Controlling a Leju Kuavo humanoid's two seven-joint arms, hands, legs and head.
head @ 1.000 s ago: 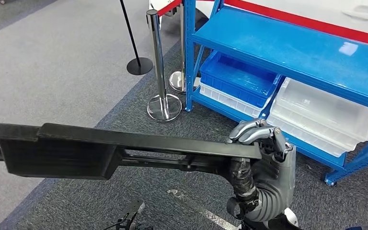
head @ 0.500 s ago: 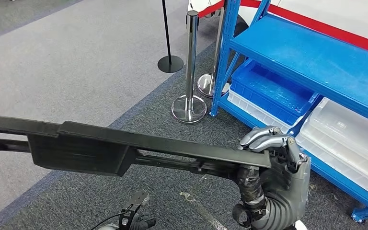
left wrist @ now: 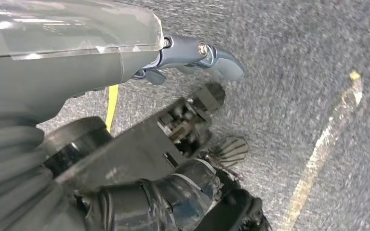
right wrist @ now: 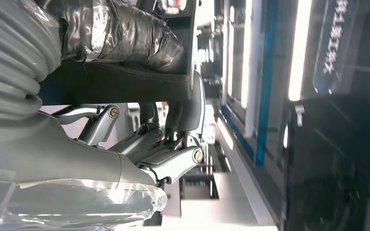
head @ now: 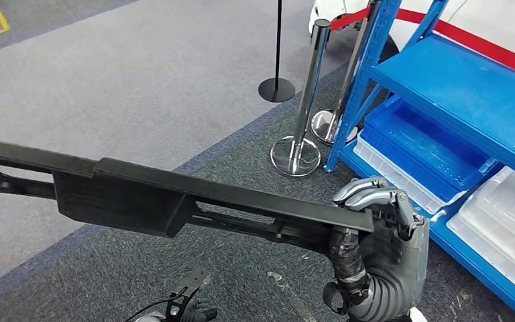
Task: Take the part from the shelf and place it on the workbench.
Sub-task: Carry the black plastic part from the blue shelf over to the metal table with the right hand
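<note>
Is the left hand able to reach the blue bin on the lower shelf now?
Probably not: the left hand hangs low over the carpet, and the blue bin sits beyond the long black part.

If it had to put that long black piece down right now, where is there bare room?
The middle shelf board of the blue rack is bare. The light grey floor beyond the posts is open too. The bottom level is crowded with bins. The right hand grips the black part.
</note>
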